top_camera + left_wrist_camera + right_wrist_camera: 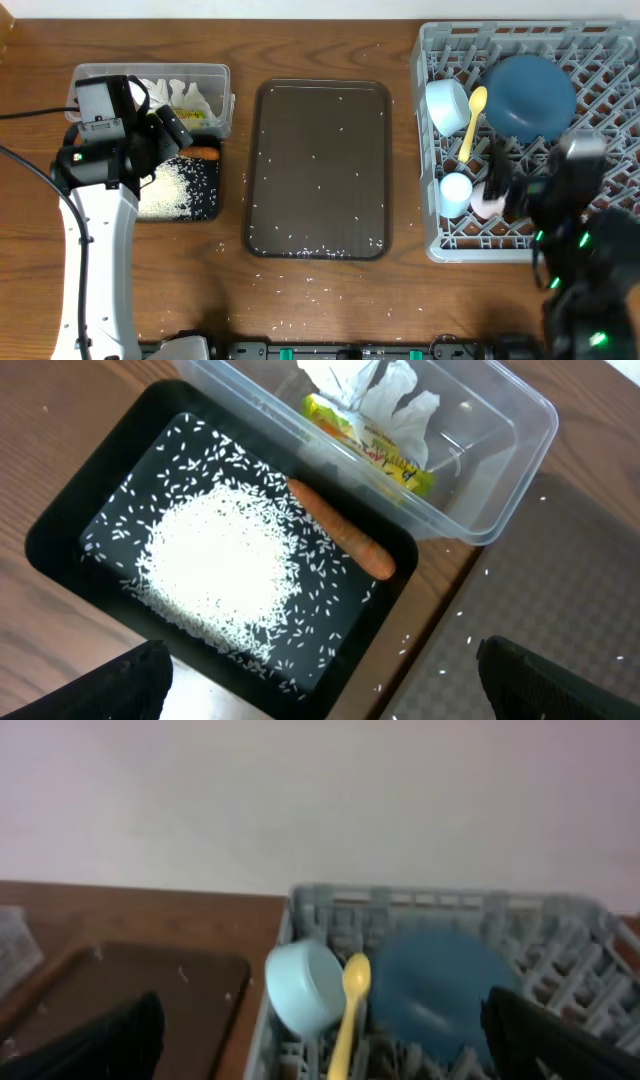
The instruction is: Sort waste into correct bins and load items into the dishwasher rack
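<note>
Reference item: the dark brown serving tray (pixel 320 130), at the centre of the table (pixel 320 310).

1. The dishwasher rack (pixel 432 45) stands just right of the serving tray. It holds the dark-blue bowl (pixel 530 95), the white bowl (pixel 447 103), the yellow spoon (pixel 471 122) between the two bowls, the blue cup (pixel 455 190) and the pink cup (pixel 487 205). The white bowl and blue cup lie nearest the serving tray.
2. The clear tub (pixel 215 72) sits left of the serving tray, level with its far end. It contains the tissue (pixel 370 390) and the wrapper (pixel 385 455).
3. The black tray (pixel 90 480) sits left of the serving tray, level with its middle. It contains the rice pile (pixel 215 560) and the carrot stick (pixel 340 530).
4. The left gripper (pixel 320 690) hangs over the black tray, left of the serving tray, with its fingers spread wide and nothing between them.
5. The right gripper (pixel 325 1045) is over the rack, right of the serving tray, with its fingers spread wide and empty.
6. The loose grains (pixel 310 252) are scattered across the serving tray, thickest along its near edge, with a few on the table just before it.
</note>
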Motion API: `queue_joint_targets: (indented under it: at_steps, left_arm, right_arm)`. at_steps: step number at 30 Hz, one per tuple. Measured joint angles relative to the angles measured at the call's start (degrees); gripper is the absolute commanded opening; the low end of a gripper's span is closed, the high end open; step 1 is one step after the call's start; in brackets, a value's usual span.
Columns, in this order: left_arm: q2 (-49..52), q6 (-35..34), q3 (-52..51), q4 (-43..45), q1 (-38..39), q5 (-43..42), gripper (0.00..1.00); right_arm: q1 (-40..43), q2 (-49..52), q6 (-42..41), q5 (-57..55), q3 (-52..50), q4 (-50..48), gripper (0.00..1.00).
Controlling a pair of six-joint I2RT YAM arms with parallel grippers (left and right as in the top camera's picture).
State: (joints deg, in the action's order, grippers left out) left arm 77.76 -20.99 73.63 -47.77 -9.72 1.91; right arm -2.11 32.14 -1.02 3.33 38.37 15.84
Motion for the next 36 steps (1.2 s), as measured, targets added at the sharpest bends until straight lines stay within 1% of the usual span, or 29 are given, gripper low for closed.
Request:
queue_joint_targets:
  at_steps: [1, 6, 9, 12, 18, 21, 36]
  left_arm:
    - [0.00, 0.00, 0.00, 0.02, 0.00, 0.02, 1.00]
    - [0.00, 0.00, 0.00, -0.02, 0.00, 0.00, 1.00]
    - [0.00, 0.00, 0.00, 0.00, 0.02, 0.00, 1.00]
    - [0.00, 0.00, 0.00, 0.00, 0.00, 0.00, 1.00]
    - [0.00, 0.00, 0.00, 0.00, 0.02, 0.00, 1.00]
    - [0.00, 0.00, 0.00, -0.02, 0.00, 0.00, 1.00]
    - [0.00, 0.00, 0.00, -0.02, 0.00, 0.00, 1.00]
  right_arm:
    - [0.57, -4.00, 0.02, 0.17, -5.11, -1.86, 0.99]
    - [1.25, -18.03, 0.04, 0.66, -23.45, -10.58, 0.99]
    - [1.31, -22.77, 0.02, 0.76, -31.34, -15.39, 0.99]
    - [1.31, -25.90, 0.00, 0.76, -36.70, -17.62, 0.99]
    - [1.29, -28.41, -0.02, 0.04, -38.01, -15.23, 0.99]
    - [1.29, -29.42, -0.02, -0.28, -37.99, -12.11, 0.99]
    - [1.29, -30.82, -0.02, -0.39, -37.99, -12.02, 0.99]
